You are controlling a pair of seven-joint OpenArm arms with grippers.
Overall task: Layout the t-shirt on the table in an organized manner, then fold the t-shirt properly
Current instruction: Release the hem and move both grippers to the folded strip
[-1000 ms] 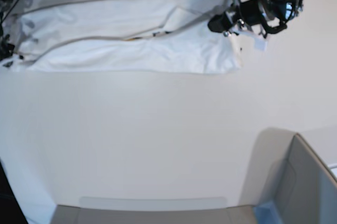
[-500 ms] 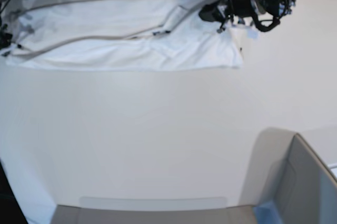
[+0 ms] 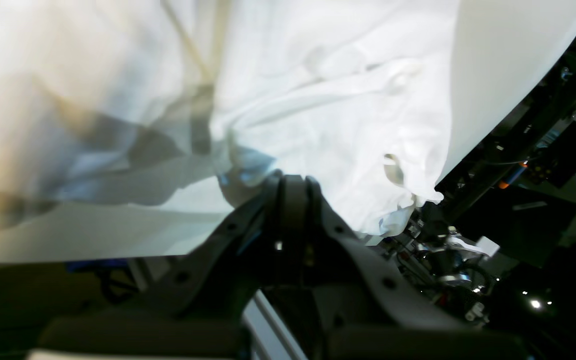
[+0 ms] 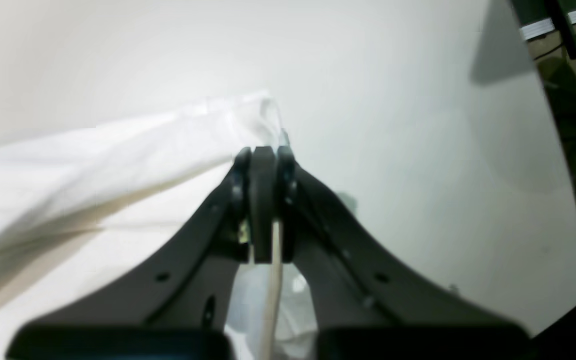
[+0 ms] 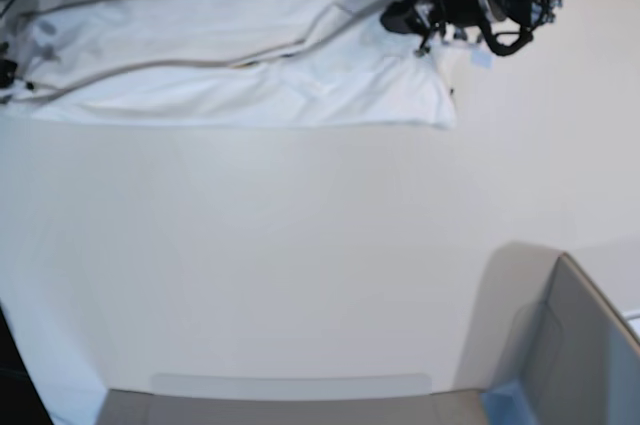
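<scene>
The t-shirt [image 5: 230, 65] lies stretched across the top of the base frame on the table [image 5: 300, 265]; my left gripper [image 3: 293, 182] is pinched on its cloth at upper right; my right gripper [image 4: 263, 155] is clamped on its edge at far left.

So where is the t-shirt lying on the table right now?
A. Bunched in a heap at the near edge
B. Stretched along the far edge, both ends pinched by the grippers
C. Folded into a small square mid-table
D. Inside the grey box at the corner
B: the t-shirt spans the far side of the table, with the left gripper and right gripper shut on its ends.
</scene>
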